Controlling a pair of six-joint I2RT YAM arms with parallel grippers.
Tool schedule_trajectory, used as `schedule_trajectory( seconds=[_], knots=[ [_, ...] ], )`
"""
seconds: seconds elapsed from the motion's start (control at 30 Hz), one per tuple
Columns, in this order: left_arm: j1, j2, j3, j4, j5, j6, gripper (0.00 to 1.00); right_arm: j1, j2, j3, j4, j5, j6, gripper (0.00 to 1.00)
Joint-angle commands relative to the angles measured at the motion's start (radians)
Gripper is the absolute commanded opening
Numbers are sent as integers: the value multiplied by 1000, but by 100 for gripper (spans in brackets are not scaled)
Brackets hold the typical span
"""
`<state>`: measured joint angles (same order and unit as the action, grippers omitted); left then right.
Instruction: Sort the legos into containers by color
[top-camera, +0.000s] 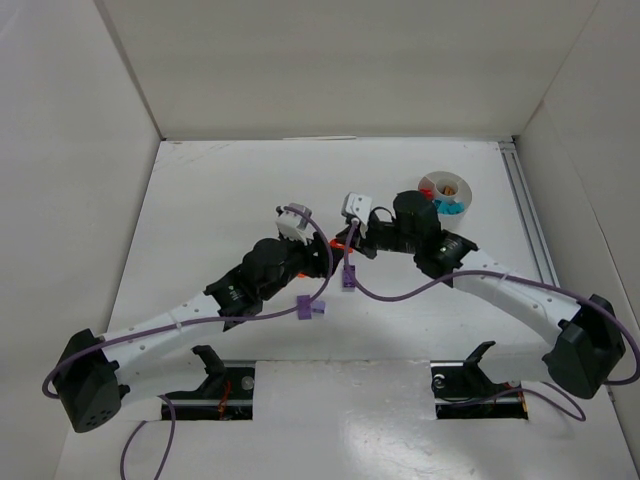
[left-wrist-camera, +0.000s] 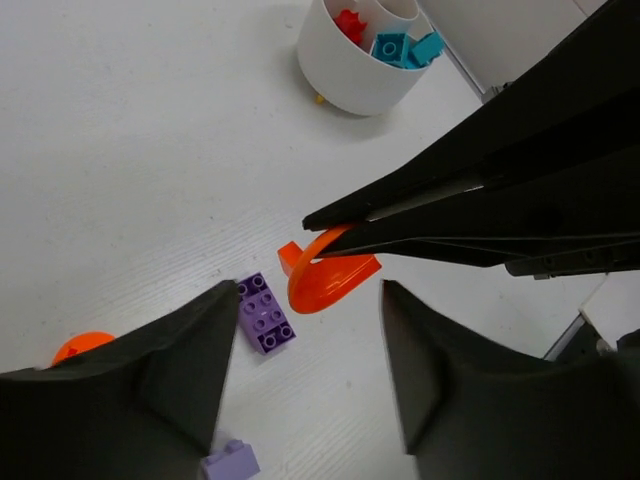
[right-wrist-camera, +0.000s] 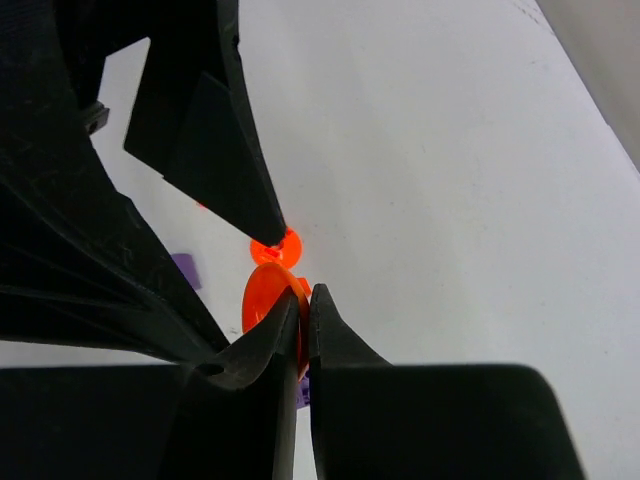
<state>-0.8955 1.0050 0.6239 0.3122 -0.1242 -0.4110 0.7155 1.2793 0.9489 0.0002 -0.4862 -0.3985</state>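
While the left gripper (left-wrist-camera: 310, 290) gapes wide, the right gripper (right-wrist-camera: 307, 296) apparently pinches an orange lego (right-wrist-camera: 262, 300).

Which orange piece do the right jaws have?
The curved orange arch beside the purple brick; the right jaws are shut on its rim. The round orange piece lies apart, ungripped.

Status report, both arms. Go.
Right gripper shut on orange piece. Left gripper open, close beside it. Dish holds red piece, teal bricks. Purple brick loose beside the piece; left fingers crowd the lift.
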Motion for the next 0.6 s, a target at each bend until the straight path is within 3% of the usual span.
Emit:
schedule_trajectory(
  seconds=[0.0,0.13,0.2,0.23,0.3,0.37,0.47,0.57],
  knots=[
    [-5,-28,59,33,8,9,61,10,-51,21,-26,87,-17,0],
    [-5,-39,59,-22,8,9,78,-57,-60,42,-90,182,-26,0],
    [-5,-49,59,-76,-24,-23,96,-97,-69,51,-120,231,-37,0],
    [-5,-49,59,-99,-44,-34,100,-120,-80,65,-159,286,-37,0],
    [-5,-49,69,-183,-103,-60,100,-192,-89,92,-201,389,-46,0],
    [45,-39,69,-232,-112,-113,100,-270,-89,116,-258,585,-46,0],
    [145,-19,59,-260,-37,-141,100,-365,-54,188,-339,757,-46,0],
    [216,21,50,-278,-8,-150,100,-500,26,254,-362,778,-37,0]
  ],
)
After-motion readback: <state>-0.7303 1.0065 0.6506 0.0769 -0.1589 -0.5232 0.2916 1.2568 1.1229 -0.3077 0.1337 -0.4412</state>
